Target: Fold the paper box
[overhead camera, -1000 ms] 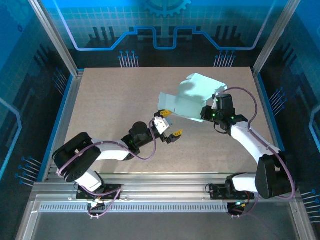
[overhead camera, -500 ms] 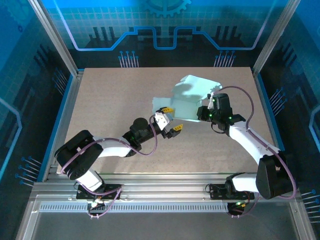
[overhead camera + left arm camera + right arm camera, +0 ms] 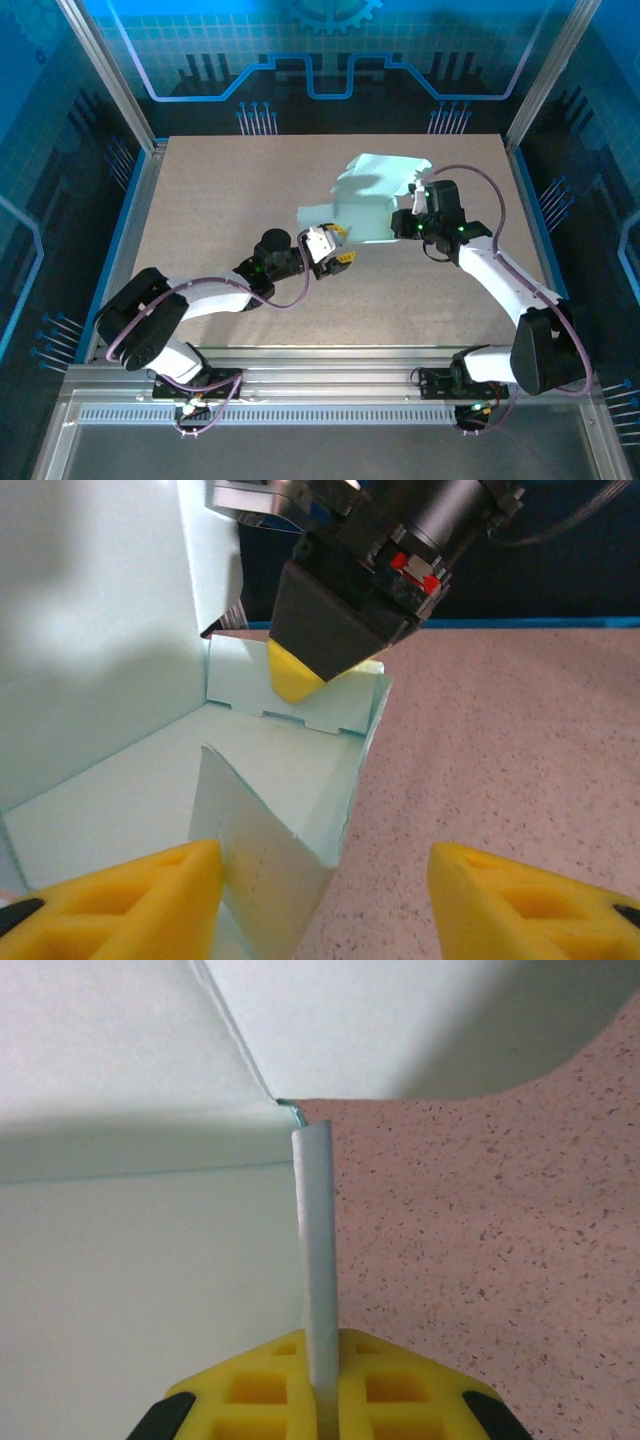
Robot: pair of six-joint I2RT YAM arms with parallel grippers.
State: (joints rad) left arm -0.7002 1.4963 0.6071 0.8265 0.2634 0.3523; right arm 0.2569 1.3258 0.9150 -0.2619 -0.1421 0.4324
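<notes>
Mint card forms the paper box [image 3: 375,195], half-raised and held above the speckled surface [image 3: 220,200], at about 1 o'clock from its middle. At the box's 7 o'clock the left claw [image 3: 343,243] has its fingers apart; its wrist view shows one upright flap [image 3: 265,850] between them, just beside the left finger [image 3: 130,900]. That view looks into the box: a bare card floor with low walls. At 3 o'clock the right claw [image 3: 400,224] is clamped together on a wall, seen edge-on from its wrist. From overhead that pinch is hard to make out.
</notes>
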